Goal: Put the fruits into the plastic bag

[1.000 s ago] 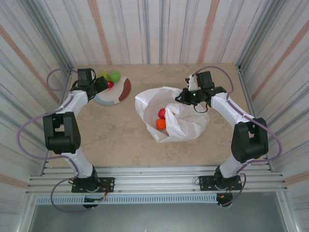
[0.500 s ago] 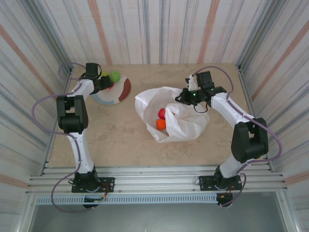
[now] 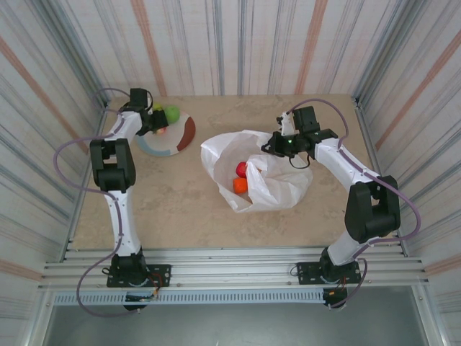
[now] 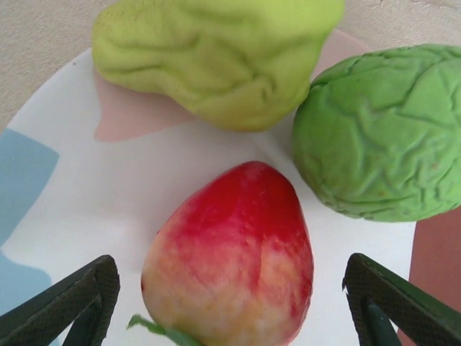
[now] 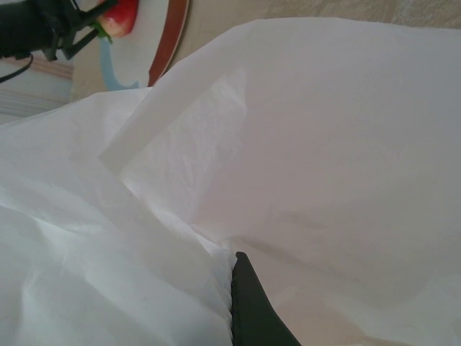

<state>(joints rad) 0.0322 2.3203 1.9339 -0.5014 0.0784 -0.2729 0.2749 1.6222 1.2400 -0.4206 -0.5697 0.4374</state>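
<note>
Left gripper spread astride red fruit; right gripper pinching plastic bag edge

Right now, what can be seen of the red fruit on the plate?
The red fruit is smooth and slightly glossy, peach-like, deep red at its tapered end fading to yellow-orange, with a green leaf tip at the near end. It lies on the white part of the plate, pointing toward the yellow-green fruit and the wrinkled green fruit, close to both but seemingly apart. The left end effector is open, its dark fingers flanking the fruit without touching it.
</note>
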